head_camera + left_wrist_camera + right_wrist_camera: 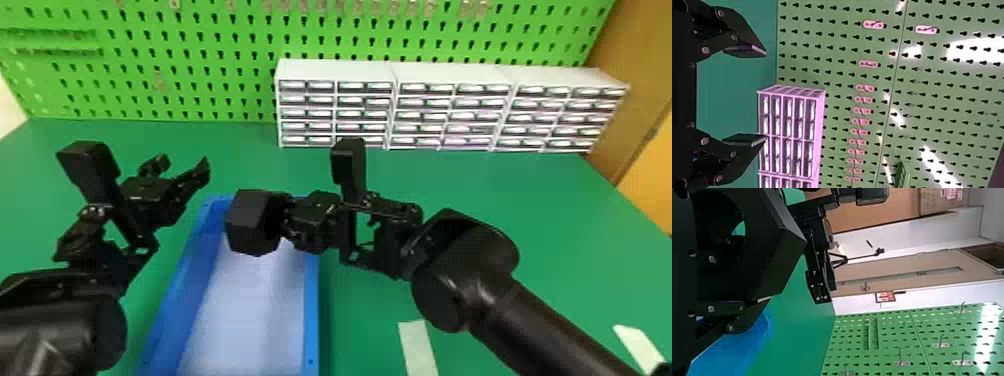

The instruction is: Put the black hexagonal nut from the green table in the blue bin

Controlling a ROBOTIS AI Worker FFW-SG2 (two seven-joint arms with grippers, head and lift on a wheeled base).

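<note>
Black arms [65, 330] at near left and right, left gripper [182, 164] with fingers apart, right gripper [286, 220] clamped on the black hexagonal nut [247, 222] above the far end of the blue bin [311, 315], white drawers [425, 104] far right.

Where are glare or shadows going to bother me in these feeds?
Left wrist view: hard white glare patches on the pegboard. Right wrist view: a bright streak near the pegboard's edge. Head view: soft sheen on the right arm, the blue bin's left inner wall darker than its pale floor, and only faint shading across the black hexagonal nut.
</note>
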